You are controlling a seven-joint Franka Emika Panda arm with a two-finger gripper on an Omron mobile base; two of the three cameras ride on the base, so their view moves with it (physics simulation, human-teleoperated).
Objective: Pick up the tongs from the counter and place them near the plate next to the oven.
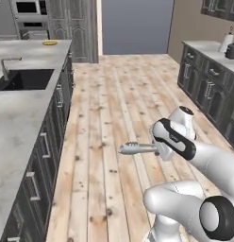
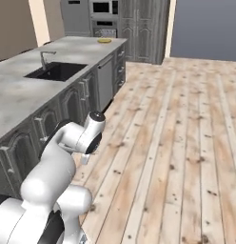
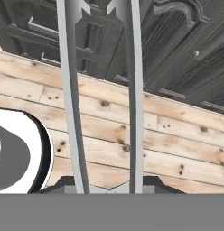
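Tongs (image 1: pixel 137 148) stuck out level from the gripper (image 1: pixel 157 148), over the wood floor (image 1: pixel 109 118) and off the counter (image 1: pixel 17 113), tips pointing toward its cabinets (in the hand view both arms (image 3: pixel 71 99) ran up toward the cabinet doors (image 3: pixel 177 45)). Fingers were pinched on the tongs' rear end. The plate (image 1: pixel 50 43) lay at the counter's far end, before the oven (image 1: pixel 29 16)

Hiding behind the white wrist, the gripper (image 1: pixel 159 149) clamping the tongs (image 1: pixel 137 148). Running off at twelve o'clock, tong tips (image 3: pixel 98 6). Showing too small at eleven o'clock, the plate (image 1: pixel 49 43).
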